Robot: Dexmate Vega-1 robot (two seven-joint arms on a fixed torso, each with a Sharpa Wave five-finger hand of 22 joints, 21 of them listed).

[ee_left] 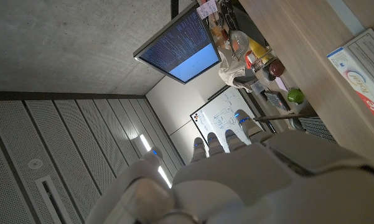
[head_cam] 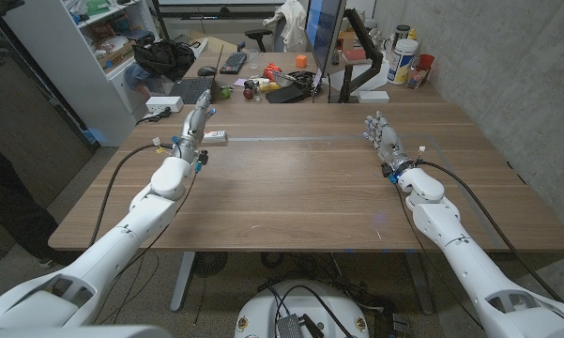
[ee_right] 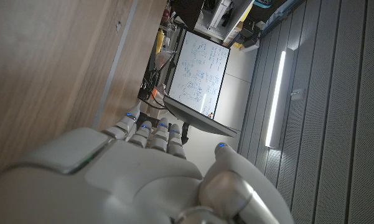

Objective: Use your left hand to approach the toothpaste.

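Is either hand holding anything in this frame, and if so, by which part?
Nothing is held. The left hand sits beside the toothpaste box with its fingers extended, not around it. The right hand stands apart with nothing in it.

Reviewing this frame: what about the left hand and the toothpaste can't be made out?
- Box length: the left wrist view's edge cuts off the box.
- Left palm: hidden behind the hand's back.

toothpaste box (ee_left: 364, 74): cut off at frame edge beside left hand (ee_left: 236, 168) | we can't read its print
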